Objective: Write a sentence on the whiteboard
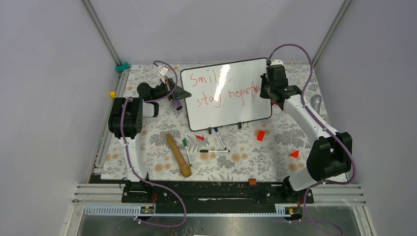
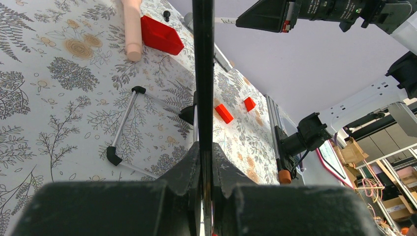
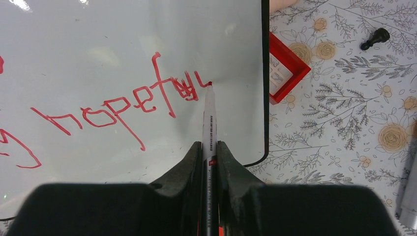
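Bracing the whiteboard [image 1: 231,115] where it stood propped toward the far edge of the table [image 1: 275,160], the left gripper [image 2: 204,147] was clamped tight on the thin black frame of the board's left side. The right gripper [image 3: 209,145] pinched a red marker [image 3: 209,113], its tip resting on the board at the tail of the sentence [image 3: 142,101].

The board looked light and stiff, with a glossy, slippery face. On its small feet it would likely skid or tip under pen pressure, so the frame edge was the sensible place to hold it. The fresh red ink would probably smear at a touch. The slim, smooth marker seemed best gripped low on the barrel, as it was here.

From above, the right gripper covered the end of the second line. Close up, the last letters of "hopeful" were overwritten and hard to read. The left wrist camera saw the board only edge-on, so none of the writing showed there. The feet could be seen on the table at the board's lower edge.
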You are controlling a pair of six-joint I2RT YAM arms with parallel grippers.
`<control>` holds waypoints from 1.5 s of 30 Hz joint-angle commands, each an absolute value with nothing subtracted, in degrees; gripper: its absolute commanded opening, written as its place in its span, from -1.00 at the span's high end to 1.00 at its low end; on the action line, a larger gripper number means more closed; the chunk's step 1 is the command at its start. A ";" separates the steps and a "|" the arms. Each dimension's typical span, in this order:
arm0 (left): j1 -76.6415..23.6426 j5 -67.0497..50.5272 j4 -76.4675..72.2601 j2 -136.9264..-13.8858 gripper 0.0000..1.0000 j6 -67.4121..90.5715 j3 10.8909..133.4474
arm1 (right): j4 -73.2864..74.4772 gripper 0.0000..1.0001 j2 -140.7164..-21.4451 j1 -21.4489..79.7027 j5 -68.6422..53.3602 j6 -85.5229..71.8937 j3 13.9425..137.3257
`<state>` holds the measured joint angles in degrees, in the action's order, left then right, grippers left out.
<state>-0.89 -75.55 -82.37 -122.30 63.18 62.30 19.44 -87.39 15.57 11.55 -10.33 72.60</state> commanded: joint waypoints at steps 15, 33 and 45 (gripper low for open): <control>-1.58 -81.43 -84.46 -119.53 1.00 62.58 61.95 | 18.64 1.00 -89.80 15.30 12.73 -9.63 78.01; -1.58 -81.40 -84.41 -119.69 1.00 62.75 61.99 | 21.14 1.00 -87.22 15.27 13.88 -8.70 74.52; -1.58 -81.32 -84.48 -119.72 1.00 62.75 61.98 | 22.70 1.00 -88.02 15.30 14.69 -8.44 75.34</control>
<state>-0.89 -75.57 -82.37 -122.30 63.18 62.30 22.02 -88.79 15.57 13.02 -9.19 75.00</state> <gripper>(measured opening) 0.066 0.180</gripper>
